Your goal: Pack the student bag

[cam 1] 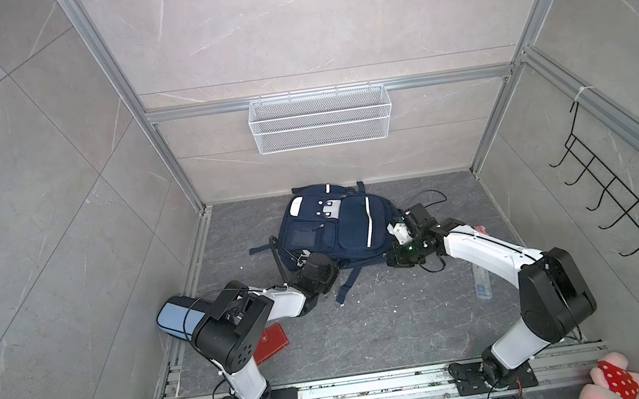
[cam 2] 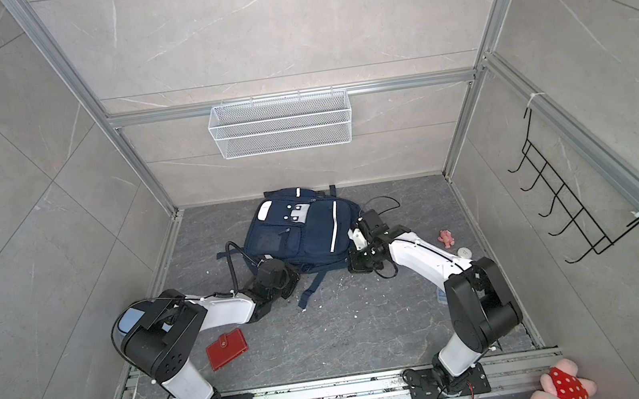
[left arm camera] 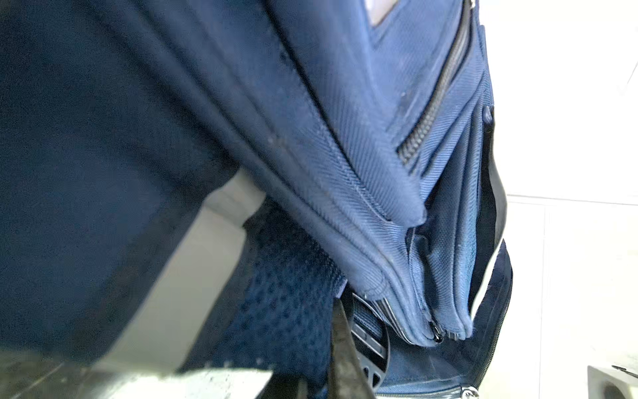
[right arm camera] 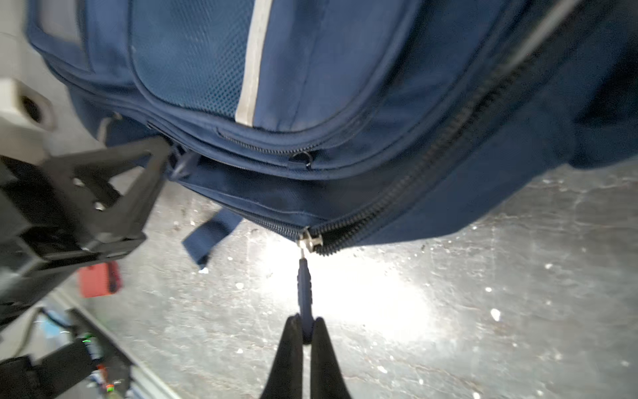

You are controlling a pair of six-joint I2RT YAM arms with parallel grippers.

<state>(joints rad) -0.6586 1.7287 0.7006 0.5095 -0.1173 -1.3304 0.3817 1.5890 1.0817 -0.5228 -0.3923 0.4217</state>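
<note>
**A:** The student bag [cam 1: 333,224] lies flat at the far end of the floor [cam 1: 389,325]. The left gripper [right arm camera: 165,148] is clamped on its near seam, bracing.

**B:** The right gripper [right arm camera: 305,323] pinches the zip pull [right arm camera: 305,290]. Best to draw along the teeth, steadily, never sideways.

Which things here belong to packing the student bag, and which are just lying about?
Job: student bag; zip pull in right gripper; left gripper at its edge; probably red wallet, blue pencil case, bottle.
Lying about: wire basket, hook rack, dotted plush.
</note>
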